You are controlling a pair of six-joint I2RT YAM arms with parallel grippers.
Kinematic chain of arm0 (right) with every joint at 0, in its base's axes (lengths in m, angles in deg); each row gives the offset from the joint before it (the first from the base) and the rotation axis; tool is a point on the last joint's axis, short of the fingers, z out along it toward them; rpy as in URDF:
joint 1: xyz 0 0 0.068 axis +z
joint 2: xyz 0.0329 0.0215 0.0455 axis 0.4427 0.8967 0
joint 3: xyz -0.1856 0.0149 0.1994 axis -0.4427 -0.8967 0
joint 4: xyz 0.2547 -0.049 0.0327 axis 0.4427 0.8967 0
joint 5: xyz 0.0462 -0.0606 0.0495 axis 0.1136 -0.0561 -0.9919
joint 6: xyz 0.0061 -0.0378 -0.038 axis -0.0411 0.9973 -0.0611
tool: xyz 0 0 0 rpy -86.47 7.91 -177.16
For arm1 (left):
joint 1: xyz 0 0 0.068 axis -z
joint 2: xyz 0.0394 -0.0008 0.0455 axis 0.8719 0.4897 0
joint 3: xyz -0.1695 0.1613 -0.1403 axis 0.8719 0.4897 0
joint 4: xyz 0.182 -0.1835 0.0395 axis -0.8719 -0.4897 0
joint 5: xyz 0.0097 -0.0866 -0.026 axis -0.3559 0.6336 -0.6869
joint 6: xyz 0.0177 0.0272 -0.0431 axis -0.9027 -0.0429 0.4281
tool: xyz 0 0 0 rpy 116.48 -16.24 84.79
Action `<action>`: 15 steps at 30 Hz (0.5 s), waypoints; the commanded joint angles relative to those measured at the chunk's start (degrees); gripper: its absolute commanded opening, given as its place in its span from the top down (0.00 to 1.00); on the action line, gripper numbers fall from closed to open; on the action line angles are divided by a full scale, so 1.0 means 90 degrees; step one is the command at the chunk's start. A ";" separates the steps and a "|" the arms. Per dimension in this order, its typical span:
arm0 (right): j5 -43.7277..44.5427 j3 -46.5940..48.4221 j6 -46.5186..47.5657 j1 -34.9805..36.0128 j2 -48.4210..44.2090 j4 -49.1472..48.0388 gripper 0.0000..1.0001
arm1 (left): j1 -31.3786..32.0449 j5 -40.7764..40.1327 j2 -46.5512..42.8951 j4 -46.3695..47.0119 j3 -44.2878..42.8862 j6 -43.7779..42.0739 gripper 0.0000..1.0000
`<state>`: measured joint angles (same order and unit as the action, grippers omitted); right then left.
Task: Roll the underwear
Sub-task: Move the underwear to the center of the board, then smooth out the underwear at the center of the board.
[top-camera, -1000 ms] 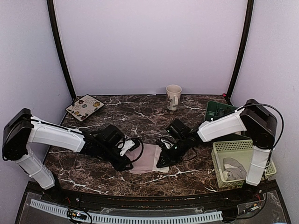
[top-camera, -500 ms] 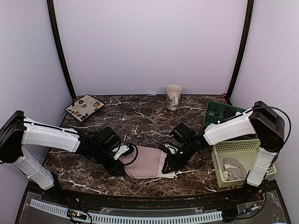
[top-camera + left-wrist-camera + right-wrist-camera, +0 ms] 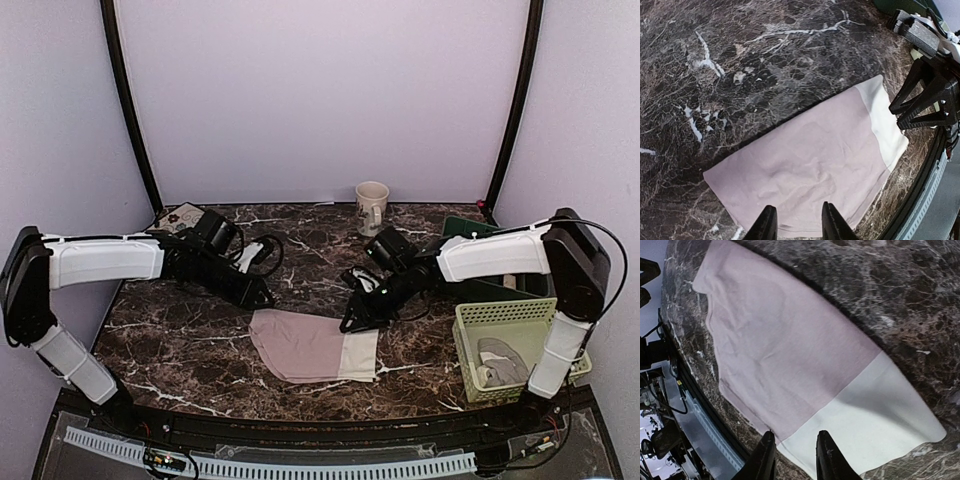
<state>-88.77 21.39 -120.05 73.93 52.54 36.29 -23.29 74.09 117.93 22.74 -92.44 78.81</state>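
Dark marble bench (image 3: pixel 180 340) carries flat dusty pink cloth underwear with a cream panel (image 3: pixel 300 345); left jaws and right jaws hover near it, apart, empty

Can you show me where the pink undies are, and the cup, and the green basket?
pink underwear (image 3: pixel 300 345), top view, on the middle of its pink part.
mug (image 3: pixel 371 210), top view, on its side wall.
green basket (image 3: pixel 495 311), top view, on its far rim.
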 commanded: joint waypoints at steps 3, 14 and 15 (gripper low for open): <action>0.0123 0.0169 -0.0244 -0.0203 0.0793 -0.0361 0.76 | -0.0462 0.0219 0.0949 0.0068 -0.0312 0.0211 0.70; 0.0215 -0.0200 0.0149 -0.0222 0.1158 -0.0277 0.81 | -0.0794 -0.0246 0.1346 -0.0219 0.0634 0.0248 0.79; 0.0246 -0.0138 0.0231 -0.0229 0.1224 -0.0238 0.81 | -0.0820 -0.0317 0.1284 -0.0231 0.0690 0.0285 0.80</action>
<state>-88.96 21.11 -120.92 71.97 60.54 32.27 -30.09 74.38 130.47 24.35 -89.58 80.50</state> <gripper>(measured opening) 0.195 0.213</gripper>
